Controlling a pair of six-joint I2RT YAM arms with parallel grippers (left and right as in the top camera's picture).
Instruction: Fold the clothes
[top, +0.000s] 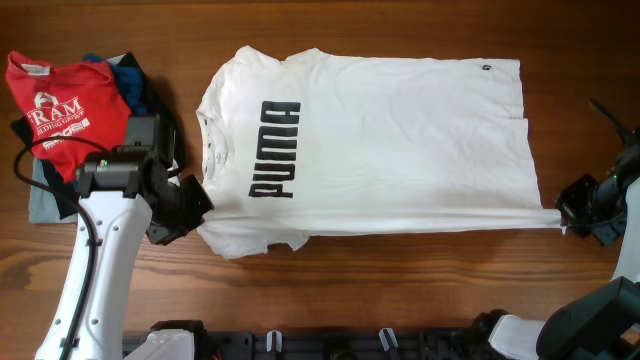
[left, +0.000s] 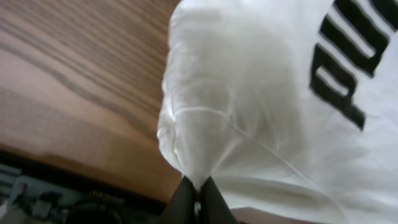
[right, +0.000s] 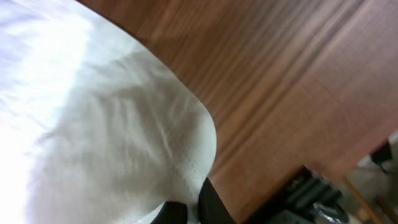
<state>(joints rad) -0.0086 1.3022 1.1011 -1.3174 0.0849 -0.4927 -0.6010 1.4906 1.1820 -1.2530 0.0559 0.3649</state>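
The white short-sleeved cotton T-shirt (top: 400, 140) lies on the brown wooden table (top: 400, 285) with its front edge lifted. Toward its front edge, the left gripper (top: 196, 201) pinches the shoulder and the right gripper (top: 564, 216) the hem corner.

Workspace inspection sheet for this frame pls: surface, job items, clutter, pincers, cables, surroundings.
Surface: wooden table, bare wood around the shirt.
Job's things: white PUMA T-shirt spread out, collar to the left, hem to the right, near edge pulled into a straight line between the two pincers.
Clutter: red T-shirt lying on dark blue and grey garments, piled at far left.
Grippers: left pincer shut on the shirt's near shoulder; right pincer shut on the near hem corner.
Cables: black cable looping beside the left arm, next to the pile.
Surroundings: black rail along the near table edge.
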